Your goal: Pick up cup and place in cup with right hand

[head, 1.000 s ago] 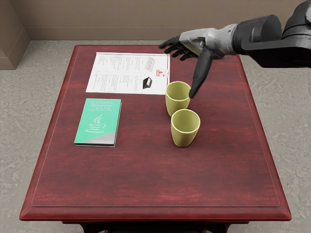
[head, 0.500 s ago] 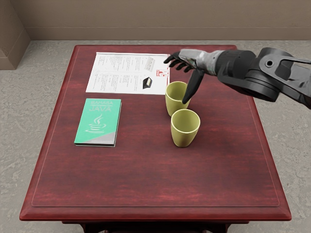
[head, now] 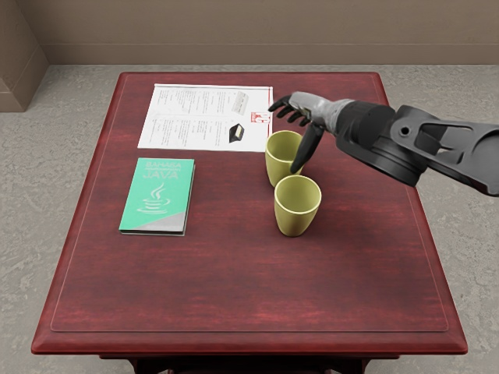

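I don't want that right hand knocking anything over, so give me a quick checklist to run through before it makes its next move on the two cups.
1. Right hand empty, fingers open: ok.
2. Far cup and near cup both upright: ok.
3. Near cup's mouth uncovered, nothing seen inside: ok.
4. Right hand free of contact with the far cup: cannot tell; it overlaps the rim in this single view.
5. A cup grasped and ready to lift: not ok; neither is held.
6. Green book lying apart from both cups: ok.
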